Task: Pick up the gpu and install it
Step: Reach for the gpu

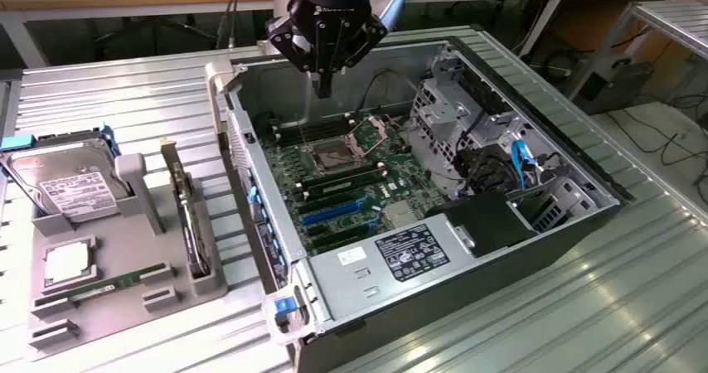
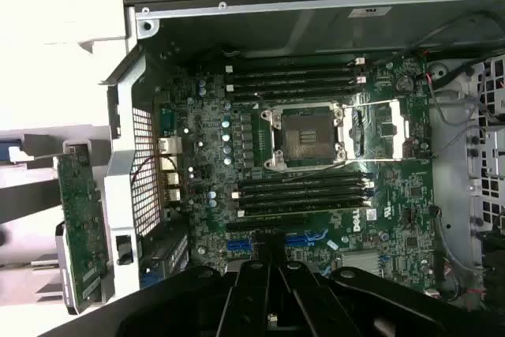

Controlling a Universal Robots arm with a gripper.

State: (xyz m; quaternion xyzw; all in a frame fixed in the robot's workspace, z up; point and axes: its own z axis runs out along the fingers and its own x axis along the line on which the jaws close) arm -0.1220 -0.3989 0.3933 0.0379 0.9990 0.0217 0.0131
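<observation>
Standing upright, the gpu [image 1: 191, 217] is well apart from the gripper [image 1: 323, 89].

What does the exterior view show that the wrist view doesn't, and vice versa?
Exterior view: the hard drive and RAM stick in the grey holder, plus the power supply. Wrist view: the perforated rear grille, seen from inside. Both: the gripper over the open case, the CPU socket, and the gpu standing in the holder, not yet picked up.
</observation>
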